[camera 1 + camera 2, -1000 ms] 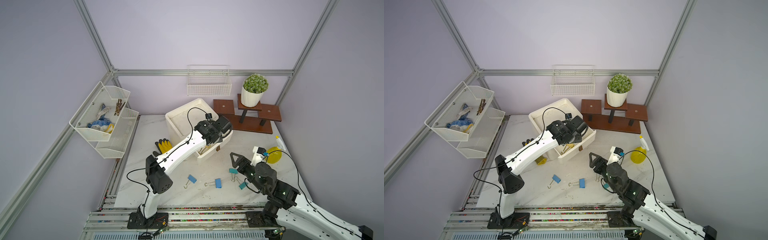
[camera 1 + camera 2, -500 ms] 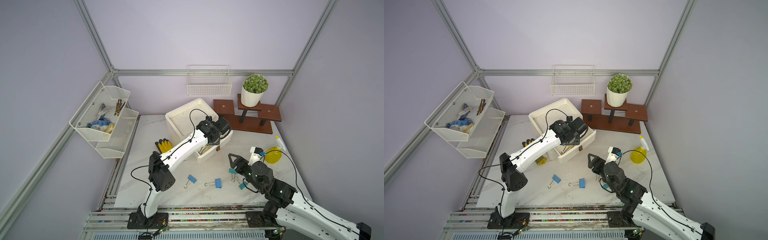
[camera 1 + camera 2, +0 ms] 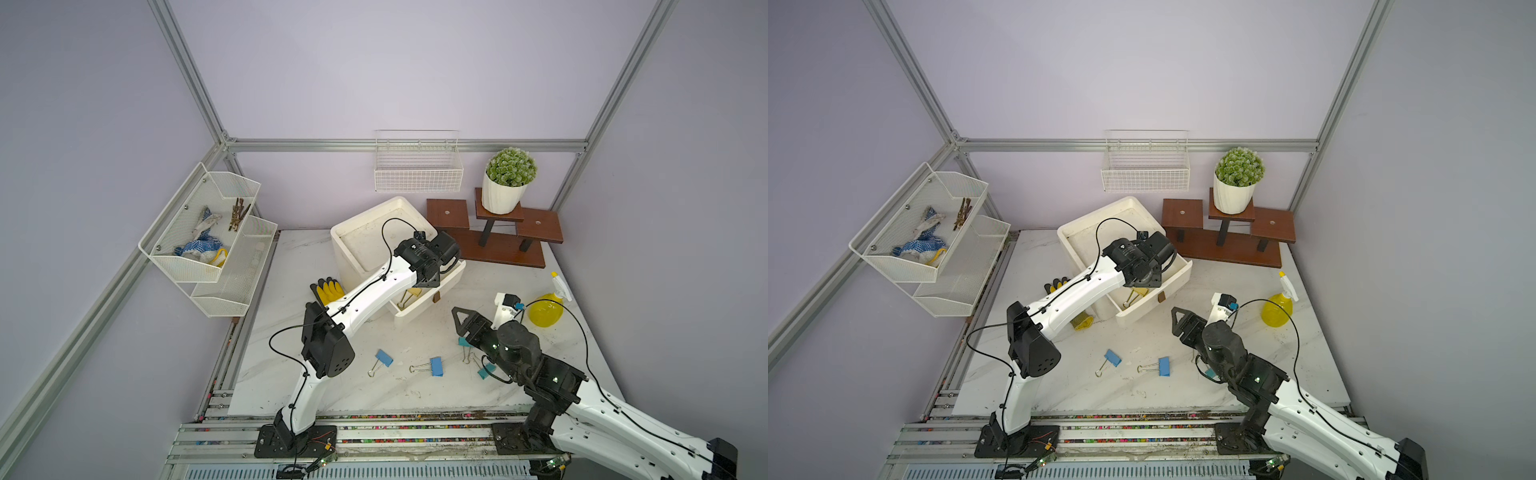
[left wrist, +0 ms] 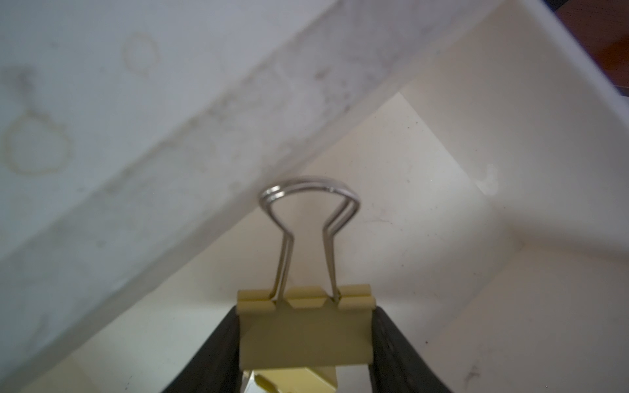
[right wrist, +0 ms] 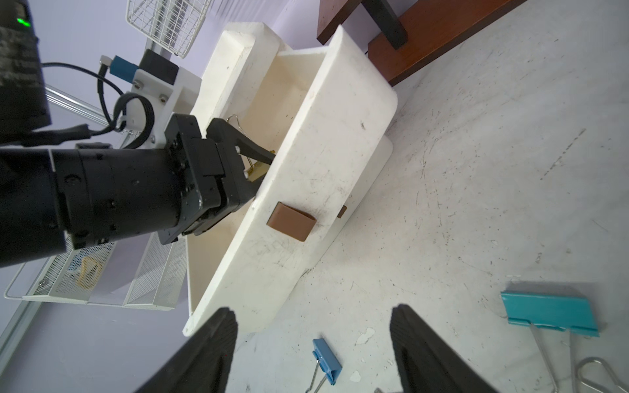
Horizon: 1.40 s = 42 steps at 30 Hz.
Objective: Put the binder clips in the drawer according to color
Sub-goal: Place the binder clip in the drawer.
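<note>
Not much is shifting this past second. The left arm's elbow is creeping inward while the left tool (image 4: 306,316) is staying inside the pulled-out drawer (image 5: 326,146), pads pressing both sides of the yellow clip (image 4: 303,340). The clip is hanging low over the drawer floor, so I'd say the drop is coming. The right tool (image 5: 313,311) is drifting a little toward the drawer, spread wide and carrying nothing. The blue clips (image 3: 384,357) (image 3: 435,365) and teal clips (image 3: 463,343) (image 3: 486,370) are still waiting on the white marble bench (image 3: 316,374). Around us are lavender walls, wire baskets (image 3: 208,232), a potted plant (image 3: 510,166) and a yellow spray bottle (image 3: 544,311).
</note>
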### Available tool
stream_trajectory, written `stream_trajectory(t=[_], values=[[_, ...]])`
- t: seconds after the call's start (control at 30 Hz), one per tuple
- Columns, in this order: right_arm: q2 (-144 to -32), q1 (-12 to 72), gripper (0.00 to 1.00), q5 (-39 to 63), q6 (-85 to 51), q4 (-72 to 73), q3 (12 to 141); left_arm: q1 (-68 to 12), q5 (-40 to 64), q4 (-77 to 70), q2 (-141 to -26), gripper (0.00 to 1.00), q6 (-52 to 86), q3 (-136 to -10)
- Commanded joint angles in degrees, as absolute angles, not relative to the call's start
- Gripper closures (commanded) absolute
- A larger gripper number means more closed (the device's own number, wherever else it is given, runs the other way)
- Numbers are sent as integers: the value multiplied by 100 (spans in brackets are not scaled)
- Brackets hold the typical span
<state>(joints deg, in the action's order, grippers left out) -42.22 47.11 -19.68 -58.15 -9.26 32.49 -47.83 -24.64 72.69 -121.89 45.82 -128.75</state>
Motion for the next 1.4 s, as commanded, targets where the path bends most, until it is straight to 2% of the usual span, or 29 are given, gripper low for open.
stream_trajectory(t=[0.0, 0.27, 0.37, 0.5, 0.53, 0.7, 0.97, 1.2, 1.37], values=[[-4368, 4517, 26, -1477, -5913, -72, 3092, -4772, -2470, 7226, -12136, 37, 4570, -13014], [-4956, 3411, 30, 527, -6943, 2302, 2268, -4809, -2390, 7154, -11861, 34, 4583, -13180], [-5396, 3266, 33, 970, -7180, 3306, 2088, -4875, -2441, 7148, -11667, 34, 4605, -13218], [-5975, 3268, 33, 1362, -7319, 3652, 2202, -4983, -2517, 7126, -11261, 35, 4656, -13147], [-6102, 3265, 38, 1416, -7372, 3818, 2164, -5001, -2551, 7108, -11150, 35, 4671, -13082], [-6555, 3270, 42, 1421, -7638, 4817, 1894, -5058, -2624, 6848, -10404, 36, 4667, -12521], [-7005, 3237, 48, 1169, -7506, 5630, 1803, -5054, -2817, 6675, -9478, 37, 4718, -11706], [-7346, 3213, 52, 1119, -7545, 6045, 1818, -5054, -2978, 6379, -8832, 38, 4636, -10946], [-7378, 3129, 49, 1066, -7515, 6230, 1661, -5044, -3081, 6351, -8529, 39, 4605, -10665]])
